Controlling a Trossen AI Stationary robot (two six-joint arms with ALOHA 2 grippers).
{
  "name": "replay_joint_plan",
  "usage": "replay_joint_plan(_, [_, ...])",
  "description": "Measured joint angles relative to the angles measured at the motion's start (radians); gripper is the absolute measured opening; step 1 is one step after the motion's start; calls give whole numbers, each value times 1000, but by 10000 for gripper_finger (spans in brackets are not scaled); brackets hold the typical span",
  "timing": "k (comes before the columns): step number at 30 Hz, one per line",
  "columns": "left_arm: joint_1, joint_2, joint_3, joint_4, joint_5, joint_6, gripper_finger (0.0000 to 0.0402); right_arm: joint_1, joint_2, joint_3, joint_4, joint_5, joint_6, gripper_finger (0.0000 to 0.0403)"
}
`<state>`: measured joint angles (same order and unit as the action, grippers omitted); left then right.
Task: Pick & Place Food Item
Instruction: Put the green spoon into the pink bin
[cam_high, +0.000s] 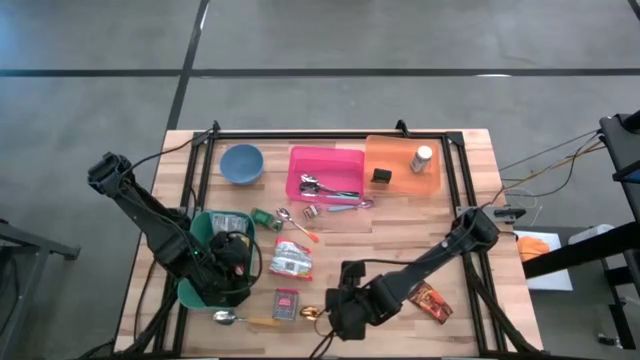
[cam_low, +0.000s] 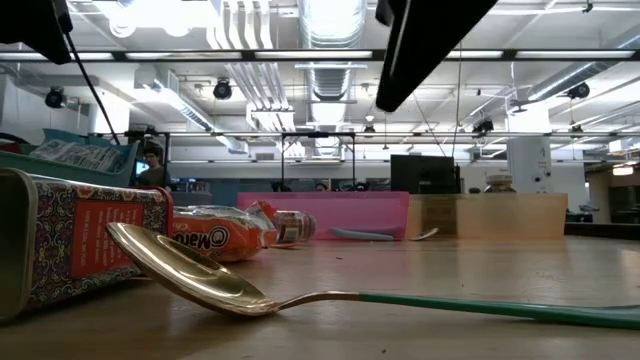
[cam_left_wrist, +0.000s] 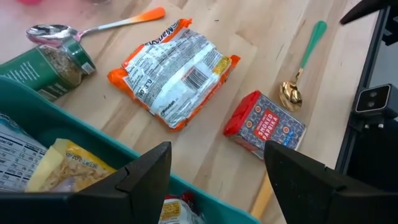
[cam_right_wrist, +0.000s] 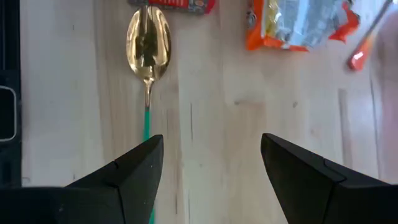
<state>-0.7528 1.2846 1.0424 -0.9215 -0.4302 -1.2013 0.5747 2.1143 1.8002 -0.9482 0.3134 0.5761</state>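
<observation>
Orange-edged noodle packet (cam_left_wrist: 173, 76): lying flat on the wood, ahead of the left gripper (cam_left_wrist: 217, 180), untouched.
Left gripper: fingers spread, empty, over the teal bin (cam_high: 200, 228).
Right gripper (cam_right_wrist: 211, 180): fingers apart, empty, above bare table.
Gold spoon (cam_right_wrist: 148, 46): just ahead of the right gripper.
Red paprika tin (cam_left_wrist: 264, 124): beside the packet, close before the left gripper.

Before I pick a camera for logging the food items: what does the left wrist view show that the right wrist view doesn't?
Only the left wrist view: the teal bin with packets inside, the green can, the orange-handled silver spoon and the whole red paprika tin. Only the right wrist view: nothing of its own. Both: the orange noodle packet, the gold spoon with green handle, and open fingers over bare wood.
</observation>
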Motion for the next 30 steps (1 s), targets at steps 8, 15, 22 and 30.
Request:
replay_joint_plan(8, [0,0,0,-6,-58,49,258,-3,2,-163,229,-71,-6,267])
replay_joint_plan(15, [4,0,0,-4,-113,80,258,-3,2,-239,369,-87,-4,267])
replay_joint_plan(22, [7,0,0,-4,-142,80,258,-8,22,-271,467,-79,-58,267])
replay_joint_plan(30, [8,0,0,-3,-147,105,258,-8,77,-266,516,-80,-127,233])
